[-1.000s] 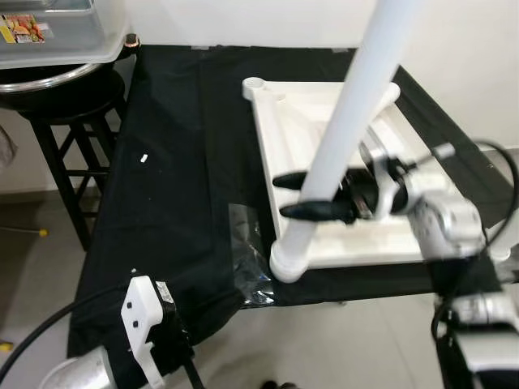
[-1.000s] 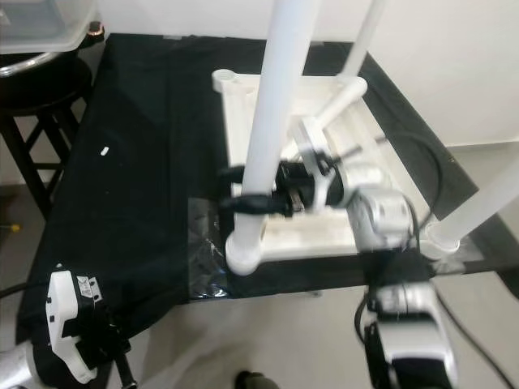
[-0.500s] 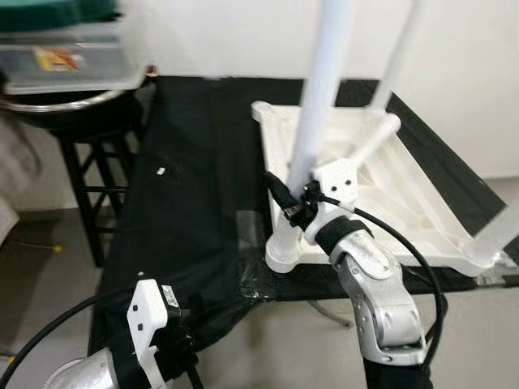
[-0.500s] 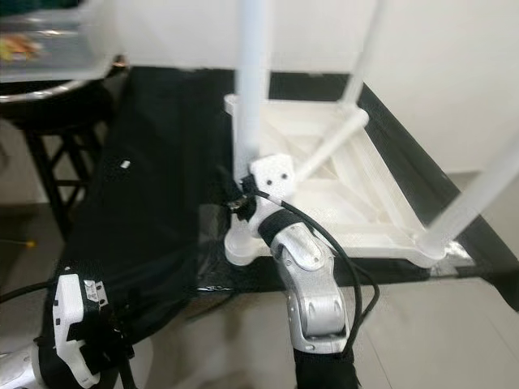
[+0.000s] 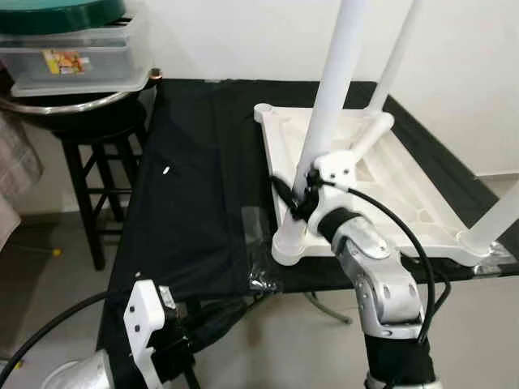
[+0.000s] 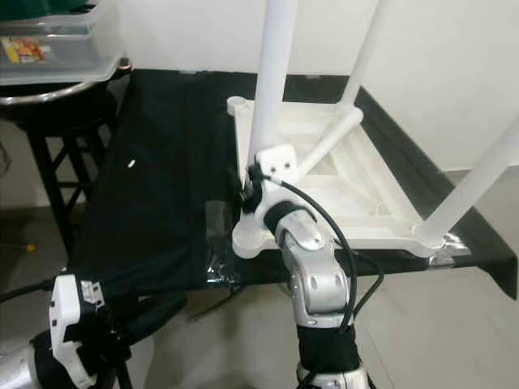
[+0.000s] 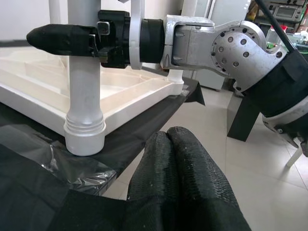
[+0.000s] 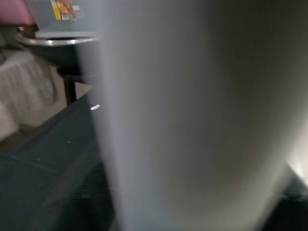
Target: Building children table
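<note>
Black cloth [image 5: 195, 203] covers a work surface set against a white wall, and on its right half lies the white tabletop [image 5: 389, 194], upside down with its ribbed underside showing. Four sockets mark its corners. A white leg [image 5: 328, 113] stands upright in the near-left socket, its ringed base [image 5: 293, 247] seated at the cloth's near edge. A second leg [image 5: 393, 69] rises from the far-right corner, and a third [image 5: 496, 223] leans out from the near-right corner. The far-left socket [image 5: 264, 111] holds no leg.

The right gripper [image 5: 293, 198] reaches in from the near side and is clamped on the near-left leg low down, just above its base; the left wrist view shows one black finger [image 7: 60, 39] lying across the front of the leg [image 7: 84, 82]. In the right wrist view the leg [image 8: 192, 110] looms as a pale blur right against the camera.

The left gripper [image 7: 175, 166] hangs low at the near left, off the cloth, its two fingers pressed together on nothing.

Crumpled clear plastic [image 5: 258, 271] lies on the cloth beside the leg's base. At far left a dark stool [image 5: 81, 146] carries a metal bowl [image 5: 65, 101] and a clear bin [image 5: 73, 61] with a green lid [image 5: 61, 14].
</note>
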`<state>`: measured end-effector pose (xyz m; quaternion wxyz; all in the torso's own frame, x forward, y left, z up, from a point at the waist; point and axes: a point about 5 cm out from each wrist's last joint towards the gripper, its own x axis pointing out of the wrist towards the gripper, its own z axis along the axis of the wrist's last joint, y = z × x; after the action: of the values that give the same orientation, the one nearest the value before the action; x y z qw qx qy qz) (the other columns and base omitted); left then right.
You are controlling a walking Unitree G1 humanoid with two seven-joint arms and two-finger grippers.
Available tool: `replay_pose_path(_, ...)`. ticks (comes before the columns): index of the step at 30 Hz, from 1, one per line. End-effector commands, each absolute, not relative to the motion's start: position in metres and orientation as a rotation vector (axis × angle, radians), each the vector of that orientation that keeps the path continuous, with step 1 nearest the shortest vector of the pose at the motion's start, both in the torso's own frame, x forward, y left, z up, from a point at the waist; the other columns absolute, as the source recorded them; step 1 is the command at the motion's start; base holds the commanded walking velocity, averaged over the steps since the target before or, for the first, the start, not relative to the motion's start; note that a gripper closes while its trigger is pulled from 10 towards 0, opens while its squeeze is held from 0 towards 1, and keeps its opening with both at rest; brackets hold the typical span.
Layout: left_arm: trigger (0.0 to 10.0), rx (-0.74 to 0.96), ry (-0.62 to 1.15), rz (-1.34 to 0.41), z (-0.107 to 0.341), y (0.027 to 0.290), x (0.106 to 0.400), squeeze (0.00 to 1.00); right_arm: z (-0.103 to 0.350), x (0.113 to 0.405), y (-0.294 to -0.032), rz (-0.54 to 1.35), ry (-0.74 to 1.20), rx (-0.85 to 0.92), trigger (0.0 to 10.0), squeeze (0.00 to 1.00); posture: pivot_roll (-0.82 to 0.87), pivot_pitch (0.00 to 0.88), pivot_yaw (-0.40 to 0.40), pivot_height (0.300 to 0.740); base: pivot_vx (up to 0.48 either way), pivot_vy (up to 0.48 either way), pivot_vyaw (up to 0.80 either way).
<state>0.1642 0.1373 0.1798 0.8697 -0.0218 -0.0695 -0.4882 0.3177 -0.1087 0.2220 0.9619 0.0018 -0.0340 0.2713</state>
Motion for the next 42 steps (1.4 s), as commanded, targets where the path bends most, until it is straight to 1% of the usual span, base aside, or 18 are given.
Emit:
replay_pose_path(1, 10.0, -0.05, -0.13, -1.03, 0.176, 0.136, 0.163, 0.0, 0.236, 0.316, -0.104, 0.704, -0.117, 0.028, 10.0, 1.0, 0.05, 0.177, -0.088, 0.74, 0.0, 0.0, 0.0)
replay_pose_path(2, 10.0, -0.051, -0.13, -1.03, 0.176, 0.135, 0.163, 0.0, 0.246, 0.312, -0.104, 0.861, -0.157, -0.003, 10.0, 1.0, 0.05, 0.177, -0.088, 0.74, 0.0, 0.0, 0.0)
replay_pose_path(3, 10.0, -0.051, -0.13, -1.03, 0.176, 0.135, 0.163, 0.0, 0.246, 0.312, -0.104, 0.861, -0.157, -0.003, 10.0, 1.0, 0.05, 0.177, -0.088, 0.74, 0.0, 0.0, 0.0)
replay_pose_path(4, 10.0, -0.052, -0.131, -1.03, 0.176, 0.135, 0.162, 0.0, 0.25, 0.303, -0.106, 1.122, -0.165, -0.102, 10.0, 1.0, 0.05, 0.177, -0.088, 0.74, 0.0, 0.0, 0.0)
replay_pose_path(6, 10.0, -0.052, -0.131, -1.03, 0.176, 0.135, 0.162, 0.0, 0.25, 0.303, -0.106, 1.122, -0.165, -0.102, 10.0, 1.0, 0.05, 0.177, -0.088, 0.74, 0.0, 0.0, 0.0)
replay_pose_path(7, 10.0, -0.052, -0.131, -1.03, 0.176, 0.135, 0.162, 0.0, 0.248, 0.3, -0.108, 1.193, -0.163, -0.162, 10.0, 0.55, 0.06, 0.179, -0.089, 0.74, 0.0, 0.0, 0.0)
replay_pose_path(8, 10.0, -0.052, -0.131, -1.029, 0.177, 0.135, 0.162, 0.0, 0.248, 0.299, -0.109, 1.268, -0.151, -0.174, 10.0, 0.0, 0.07, 0.18, -0.09, 0.74, 0.0, 0.0, 0.0)
replay_pose_path(14, 10.0, -0.046, -0.125, -1.021, 0.179, 0.138, 0.158, 0.0, 0.247, 0.315, -0.117, 1.426, -0.099, -0.26, 10.0, 0.0, 0.1, 0.192, -0.086, 0.74, 0.0, 0.0, 0.0)
replay_pose_path(21, 10.0, -0.038, -0.112, -1.015, 0.179, 0.141, 0.155, 0.0, 0.256, 0.333, -0.122, 1.465, -0.11, -0.215, 10.0, 0.0, 0.12, 0.204, -0.083, 0.74, 0.0, 0.0, 0.0)
replay_pose_path(22, 10.0, -0.035, -0.107, -1.012, 0.18, 0.142, 0.154, 0.0, 0.257, 0.336, -0.125, 1.506, -0.101, -0.187, 7.7, 0.0, 0.12, 0.209, -0.084, 0.74, 0.0, 0.0, 0.0)
replay_pose_path(23, 10.0, -0.035, -0.107, -1.012, 0.18, 0.142, 0.154, 0.0, 0.257, 0.336, -0.125, 1.506, -0.101, -0.187, 7.7, 0.0, 0.12, 0.209, -0.084, 0.74, 0.0, 0.0, 0.0)
replay_pose_path(24, 10.0, -0.034, -0.106, -1.011, 0.18, 0.143, 0.153, 0.0, 0.257, 0.336, -0.126, 1.521, -0.097, -0.174, 4.5, 0.0, 0.12, 0.211, -0.082, 0.74, 0.0, 0.0, 0.0)
replay_pose_path(25, 10.0, -0.034, -0.106, -1.011, 0.18, 0.143, 0.153, 0.0, 0.257, 0.336, -0.126, 1.521, -0.097, -0.174, 4.5, 0.0, 0.12, 0.211, -0.082, 0.74, 0.0, 0.0, 0.0)
replay_pose_path(26, 10.0, -0.033, -0.105, -1.009, 0.18, 0.143, 0.153, 0.0, 0.256, 0.336, -0.127, 1.548, -0.094, -0.166, 0.0, 0.0, 0.12, 0.211, -0.082, 0.74, 0.0, 0.0, 0.0)
replay_pose_path(30, 10.0, -0.031, -0.103, -1.007, 0.181, 0.144, 0.153, 0.0, 0.251, 0.331, -0.128, 1.651, -0.065, -0.109, 0.0, 0.0, 0.12, 0.212, -0.081, 0.74, 0.0, 0.0, 0.0)
replay_pose_path(35, 10.0, -0.031, -0.104, -1.008, 0.181, 0.144, 0.153, 0.0, 0.24, 0.325, -0.131, 1.666, -0.042, -0.113, 0.0, 0.0, 0.12, 0.208, -0.08, 0.74, 0.0, 0.0, 0.0)
replay_pose_path(40, 10.0, -0.031, -0.107, -1.008, 0.181, 0.144, 0.154, 0.0, 0.224, 0.321, -0.13, 1.52, -0.051, -0.157, 0.0, 0.0, 0.1, 0.205, -0.084, 0.74, 0.0, 0.0, 0.0)
replay_pose_path(42, 10.0, -0.03, -0.109, -1.007, 0.181, 0.145, 0.156, 0.0, 0.205, 0.316, -0.118, 1.251, -0.046, -0.129, 0.0, 0.0, 0.08, 0.204, -0.092, 0.74, 0.0, 0.0, 0.0)
